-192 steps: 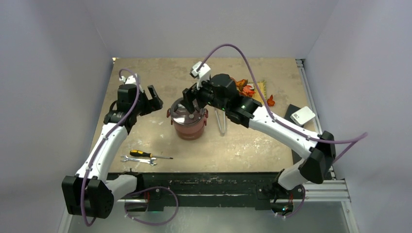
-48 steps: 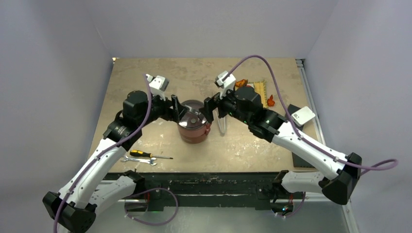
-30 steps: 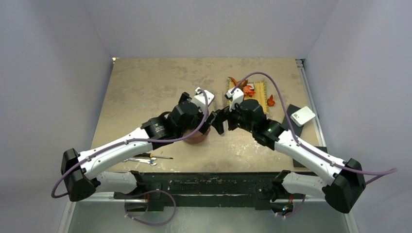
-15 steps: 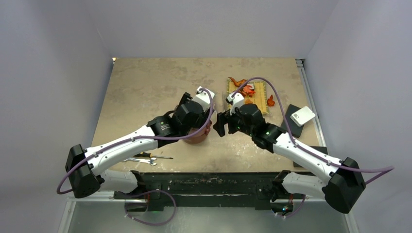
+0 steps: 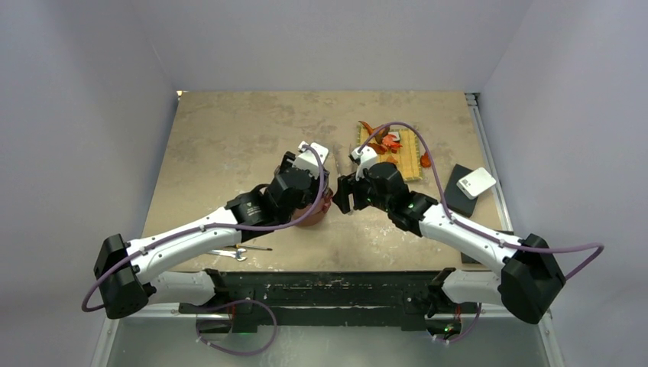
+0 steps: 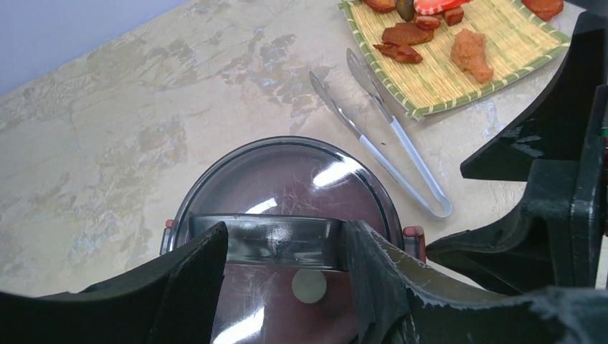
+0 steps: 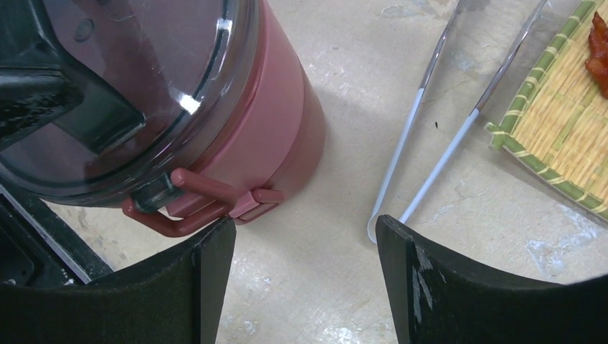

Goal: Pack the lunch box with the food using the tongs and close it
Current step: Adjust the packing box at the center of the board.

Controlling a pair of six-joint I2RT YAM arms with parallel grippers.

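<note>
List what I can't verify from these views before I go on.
Lunch box contents: dark lid on in both wrist views, inside hidden.
Top view: the left arm covers most of the lunch box; the right arm hides the tongs.
Food on the mat: partly cut off by frame edges in wrist views, too small from above.

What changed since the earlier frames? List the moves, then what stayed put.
The left pincer swung right and now straddles the handle of the top lid on the lunch box. The right pincer left the lid and dropped to the box's right side, open. Tongs, mat and food stayed put.
</note>
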